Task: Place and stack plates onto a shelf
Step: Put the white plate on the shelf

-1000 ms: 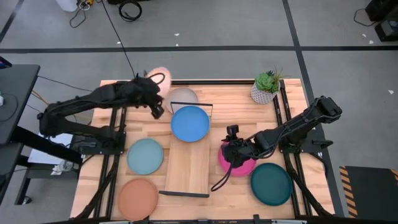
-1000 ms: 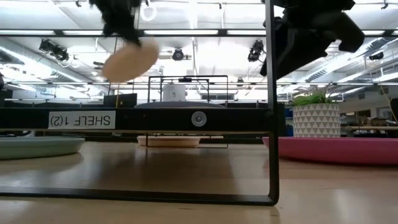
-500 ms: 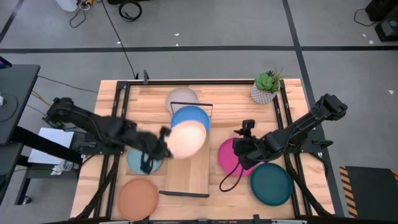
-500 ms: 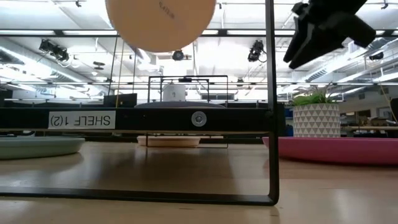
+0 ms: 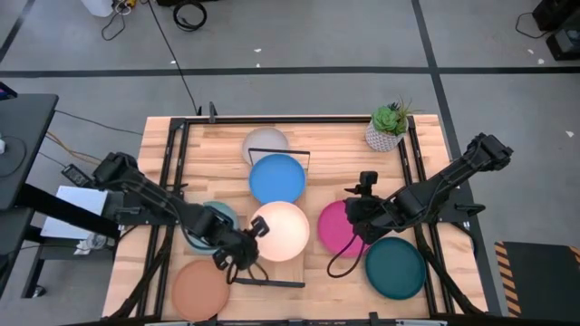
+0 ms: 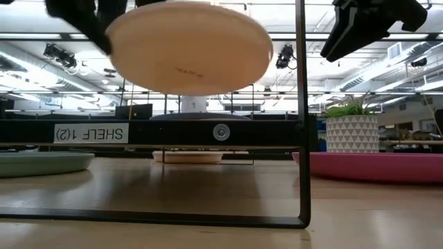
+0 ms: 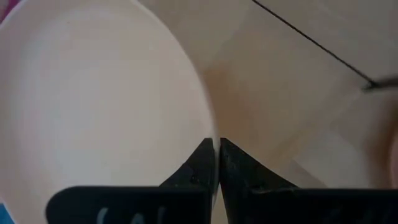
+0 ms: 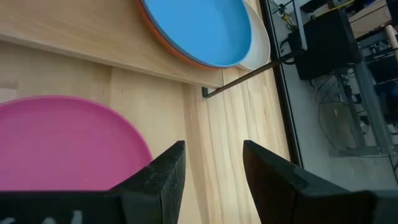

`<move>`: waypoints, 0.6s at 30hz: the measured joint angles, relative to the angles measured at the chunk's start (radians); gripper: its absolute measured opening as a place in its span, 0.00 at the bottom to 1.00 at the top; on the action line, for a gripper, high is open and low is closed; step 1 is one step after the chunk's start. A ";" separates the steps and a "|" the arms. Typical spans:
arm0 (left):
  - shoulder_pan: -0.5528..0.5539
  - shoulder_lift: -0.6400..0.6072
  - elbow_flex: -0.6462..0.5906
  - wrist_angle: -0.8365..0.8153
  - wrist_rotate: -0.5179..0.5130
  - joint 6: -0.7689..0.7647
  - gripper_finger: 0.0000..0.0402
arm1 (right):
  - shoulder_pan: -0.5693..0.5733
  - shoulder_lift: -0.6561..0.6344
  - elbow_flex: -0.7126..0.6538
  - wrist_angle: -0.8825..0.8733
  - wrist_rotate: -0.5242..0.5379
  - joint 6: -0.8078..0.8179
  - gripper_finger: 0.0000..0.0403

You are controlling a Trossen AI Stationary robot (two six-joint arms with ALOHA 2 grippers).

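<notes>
My left gripper (image 5: 249,237) is shut on the cream plate (image 5: 280,231), which it carries in the air over the near end of the shelf (image 5: 276,271). The blue plate (image 5: 276,178) lies on the shelf's far half, on an orange plate (image 8: 163,45), with the pale grey plate (image 5: 264,142) just beyond. My right gripper (image 5: 352,213) hovers open above the magenta plate (image 5: 335,231), touching nothing. The light teal plate (image 5: 210,217), the peach-tan plate (image 5: 198,290) and the dark teal plate (image 5: 396,265) lie flat on the table. My left gripper (image 7: 216,144) pinches the cream plate's rim (image 7: 208,127) between its two fingers, on the side toward the table's left. The fingers come in steeply from above, from the left. The plate (image 6: 187,45) is lifted clear above the plank, bottom down and slightly tilted.
A small potted plant (image 5: 388,127) stands at the table's far right corner. Black rails run along both sides of the table (image 5: 344,149). The shelf's thin black end frame (image 6: 302,138) rises at the near end, beside the held plate.
My left gripper has swung the cream plate from the table's far left, over the blue plate, toward the near edge, and now holds it above the shelf's near end. The plate has gone from steeply tipped to nearly level. My right gripper has risen and drawn a little to the right.
</notes>
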 joint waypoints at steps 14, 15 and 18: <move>-0.024 0.056 0.000 0.013 0.079 -0.205 0.07 | -0.001 0.001 0.000 -0.002 -0.008 0.031 0.41; -0.027 0.057 0.000 0.020 0.078 -0.220 0.09 | -0.001 0.001 0.000 -0.001 -0.009 0.031 0.41; -0.035 0.058 0.000 0.073 0.079 -0.261 0.14 | 0.000 0.001 0.000 0.000 -0.009 0.031 0.41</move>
